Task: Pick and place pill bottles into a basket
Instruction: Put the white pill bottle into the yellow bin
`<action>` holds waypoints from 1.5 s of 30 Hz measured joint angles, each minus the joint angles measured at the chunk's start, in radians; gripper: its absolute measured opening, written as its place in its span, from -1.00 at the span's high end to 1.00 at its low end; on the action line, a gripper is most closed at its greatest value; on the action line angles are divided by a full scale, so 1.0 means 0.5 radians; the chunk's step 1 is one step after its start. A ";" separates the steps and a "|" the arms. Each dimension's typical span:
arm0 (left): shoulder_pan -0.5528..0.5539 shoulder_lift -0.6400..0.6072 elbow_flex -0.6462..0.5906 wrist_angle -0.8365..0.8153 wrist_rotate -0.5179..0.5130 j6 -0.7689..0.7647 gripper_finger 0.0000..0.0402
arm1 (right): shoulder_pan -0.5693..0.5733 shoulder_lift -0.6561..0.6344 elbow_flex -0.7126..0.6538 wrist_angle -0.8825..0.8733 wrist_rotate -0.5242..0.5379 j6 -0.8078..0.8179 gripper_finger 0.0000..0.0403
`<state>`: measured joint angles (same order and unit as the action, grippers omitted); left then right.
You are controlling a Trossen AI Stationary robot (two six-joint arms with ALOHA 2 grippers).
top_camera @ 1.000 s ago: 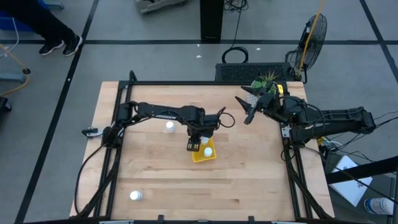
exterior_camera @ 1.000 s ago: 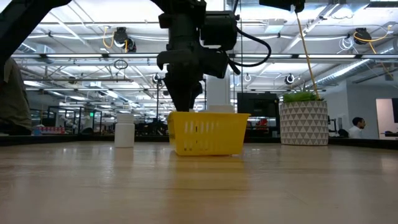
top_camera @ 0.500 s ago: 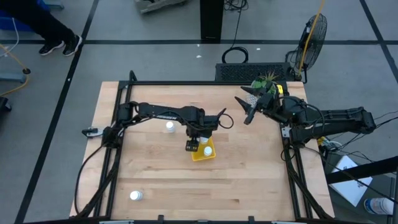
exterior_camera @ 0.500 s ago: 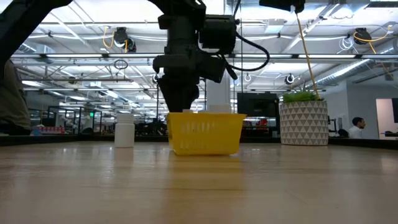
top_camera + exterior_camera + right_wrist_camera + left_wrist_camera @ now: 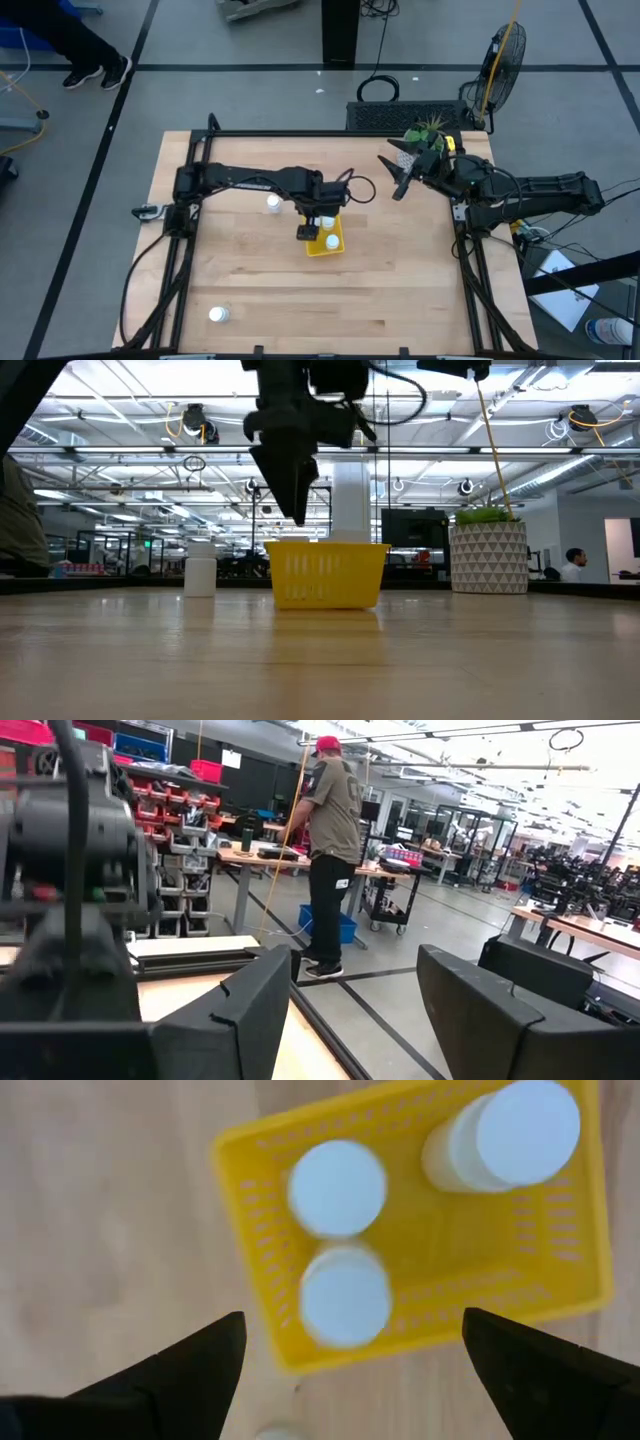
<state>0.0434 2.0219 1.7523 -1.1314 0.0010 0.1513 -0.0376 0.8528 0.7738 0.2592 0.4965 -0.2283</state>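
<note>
The yellow basket stands on the table's middle and holds three white pill bottles, all upright. My left gripper hangs open just above the basket, its fingers pointing down and touching nothing. Another pill bottle stands on the table left of the basket, and one more stands near the front left corner. My right gripper waits open at the far right, above the table.
A white patterned pot with a green plant stands at the table's far right corner, beside my right arm. A black frame runs along the table's left, far and right sides. A person stands in the room beyond.
My left gripper has opened over the basket, let go of a pill bottle that now stands inside it, and risen clear of the basket's rim.
</note>
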 joint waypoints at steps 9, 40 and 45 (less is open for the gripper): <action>0.051 -0.274 0.002 -0.497 -0.283 -0.177 -0.88 | 0.000 0.000 0.000 0.003 0.001 0.000 -0.04; 0.747 -1.395 -1.719 0.747 0.208 -0.223 -0.89 | 0.000 0.000 0.000 0.036 0.001 0.014 -0.04; 0.735 -1.374 -1.768 0.809 0.213 -0.203 -0.89 | 0.000 0.000 0.000 0.041 0.001 0.015 -0.04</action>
<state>0.4111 1.3347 0.8683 -0.7270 0.1074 0.0499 -0.0376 0.8530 0.7738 0.2798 0.4969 -0.2207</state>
